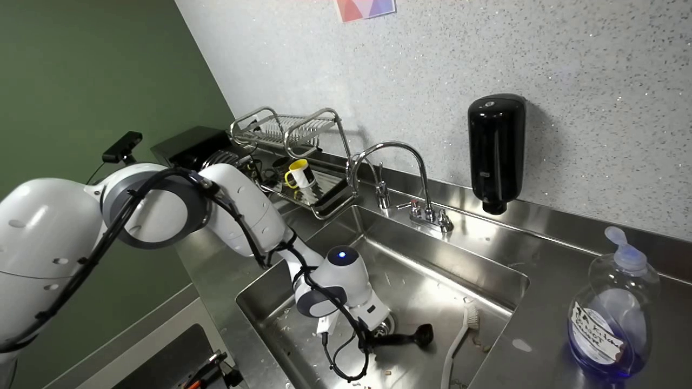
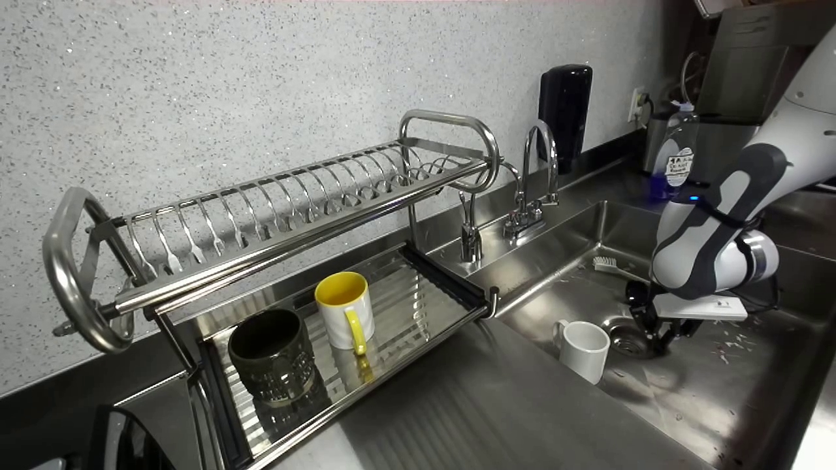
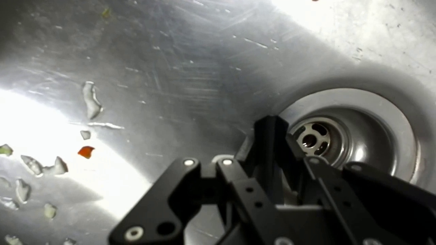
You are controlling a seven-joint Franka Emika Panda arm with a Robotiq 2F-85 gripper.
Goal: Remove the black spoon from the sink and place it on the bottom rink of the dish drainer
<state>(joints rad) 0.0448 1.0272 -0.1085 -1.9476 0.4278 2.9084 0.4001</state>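
In an exterior view, the black spoon (image 1: pixel 403 339) was seen at lower centre, within the sink (image 1: pixel 394 273), its rounded end pointed right. In the wrist view, it was pinched by the gripper (image 3: pixel 270 146) at lower centre, with the drain (image 3: pixel 368 136) shown to the right. At left in an exterior view, a yellow-lined mug (image 2: pixel 343 320) and a dark mug (image 2: pixel 274 365) were borne by the lower tier of the dish drainer (image 2: pixel 401 303).

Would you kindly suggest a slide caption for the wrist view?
Gripper closed on the black spoon in the sink, drain at image right, food scraps at image left.
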